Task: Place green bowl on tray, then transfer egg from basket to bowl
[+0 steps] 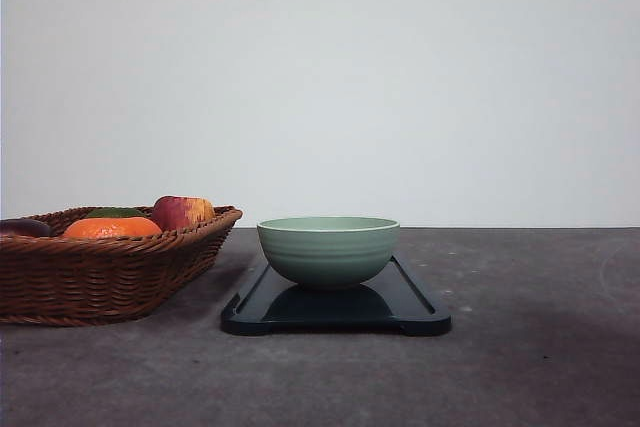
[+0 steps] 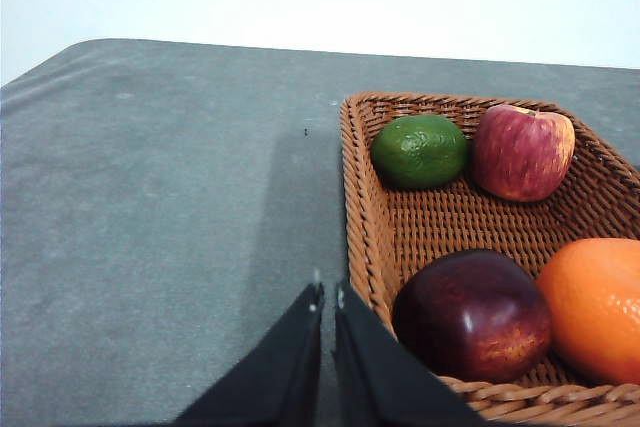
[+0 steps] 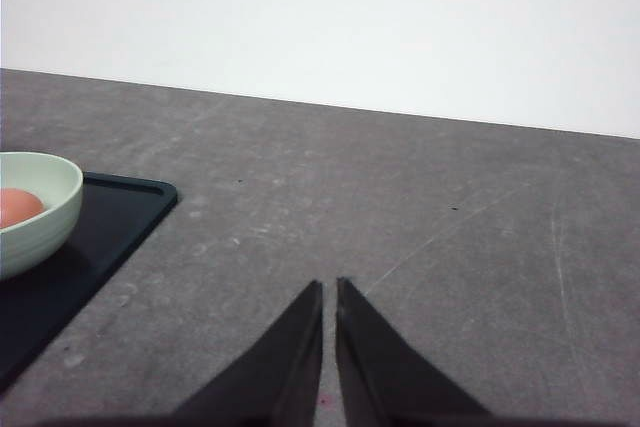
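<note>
The pale green bowl (image 1: 328,249) stands on the black tray (image 1: 415,307) in the middle of the table. Inside the bowl (image 3: 35,209) lies the pinkish egg (image 3: 18,206), seen in the right wrist view on the tray (image 3: 110,222). The brown wicker basket (image 1: 100,272) sits to the left of the tray. My left gripper (image 2: 328,297) is shut, empty, just outside the basket's rim (image 2: 352,197). My right gripper (image 3: 329,289) is shut and empty over bare table, off to one side of the tray.
The basket holds a green fruit (image 2: 420,151), a red apple (image 2: 522,151), a dark red fruit (image 2: 472,313) and an orange (image 2: 596,307). The grey table (image 1: 540,367) stretches right of the tray. A white wall stands behind.
</note>
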